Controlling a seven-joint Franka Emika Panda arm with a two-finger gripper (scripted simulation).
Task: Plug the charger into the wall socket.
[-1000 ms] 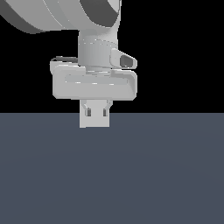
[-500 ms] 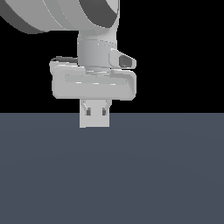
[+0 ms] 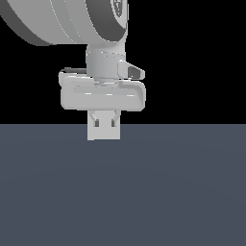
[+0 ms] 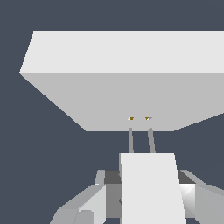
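Charger sits clamped between the fingers in the wrist view; we see a pale block w/ two thin grey prongs sticking out of its far end. Fingers are narrow, pressed on the block's two sides. Prongs line up w/ the two tiny orange-brown holes in the wall socket, a big pale slab standing just beyond the charger. Prong tips look to reach the socket's lower edge right under the holes, but we can't tell from this angle if they've gone in or only touch.

In the exterior view the gripper hangs from the wrist w/ a pale block showing below the hand, over the dark grey bench. Socket is visible there; it's the pale block below the hand.
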